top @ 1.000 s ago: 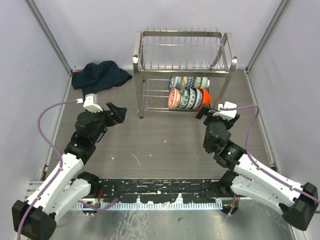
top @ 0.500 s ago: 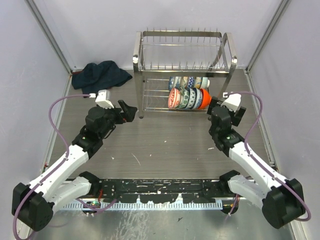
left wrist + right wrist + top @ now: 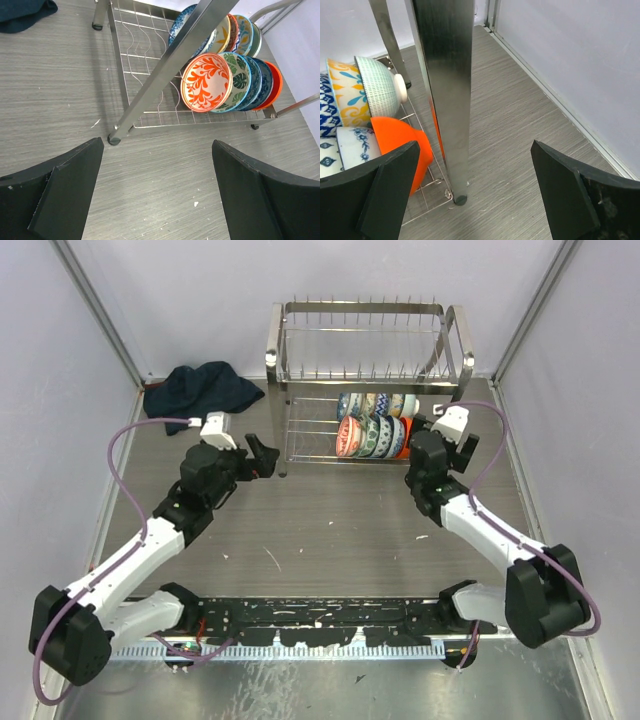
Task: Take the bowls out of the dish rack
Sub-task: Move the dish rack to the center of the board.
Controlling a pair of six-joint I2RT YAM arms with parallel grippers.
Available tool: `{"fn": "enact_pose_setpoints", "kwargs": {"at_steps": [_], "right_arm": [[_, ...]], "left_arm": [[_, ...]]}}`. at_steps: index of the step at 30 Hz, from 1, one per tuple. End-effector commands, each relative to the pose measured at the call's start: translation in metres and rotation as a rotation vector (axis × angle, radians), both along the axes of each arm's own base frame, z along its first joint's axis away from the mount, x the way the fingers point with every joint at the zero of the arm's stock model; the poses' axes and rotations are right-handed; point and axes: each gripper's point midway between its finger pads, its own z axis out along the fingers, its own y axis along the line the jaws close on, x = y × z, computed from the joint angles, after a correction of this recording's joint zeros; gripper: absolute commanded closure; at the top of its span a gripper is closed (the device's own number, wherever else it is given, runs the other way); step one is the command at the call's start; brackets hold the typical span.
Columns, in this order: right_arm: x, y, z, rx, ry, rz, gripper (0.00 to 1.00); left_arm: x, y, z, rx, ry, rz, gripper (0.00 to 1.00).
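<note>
The silver wire dish rack [image 3: 365,345] stands at the back centre. Its lower tier holds two rows of bowls [image 3: 375,425] standing on edge. In the left wrist view the front row starts with an orange-leaf patterned bowl [image 3: 206,82] and ends with a bright orange bowl [image 3: 274,85]. My left gripper [image 3: 262,455] is open and empty above the table by the rack's front left leg [image 3: 114,139]. My right gripper [image 3: 425,435] is open and empty at the rack's front right leg [image 3: 445,75], beside the bright orange bowl [image 3: 400,145] and a mint green bowl [image 3: 377,85].
A dark blue cloth [image 3: 200,390] lies crumpled at the back left, left of the rack. The right side wall [image 3: 580,60] runs close behind the rack's right leg. The rack's top tier carries upright prongs and no dishes.
Both arms have reached forward toward the rack. The left gripper moved right and farther, to the front left leg. The right gripper moved down to the front right leg. Both stayed open.
</note>
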Motion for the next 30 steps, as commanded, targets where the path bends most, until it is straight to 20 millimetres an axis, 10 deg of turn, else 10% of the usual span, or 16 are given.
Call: {"fn": "enact_pose_setpoints", "kwargs": {"at_steps": [1,30], "right_arm": [[0.010,-0.010,0.030,0.022,-0.124,-0.098,0.00],[-0.012,-0.057,0.004,-0.050,-0.164,-0.652,0.00]], "left_arm": [[0.015,-0.004,0.022,0.018,-0.068,0.008,0.02],[0.081,-0.027,-0.003,0.178,-0.102,-0.041,0.02]]}}
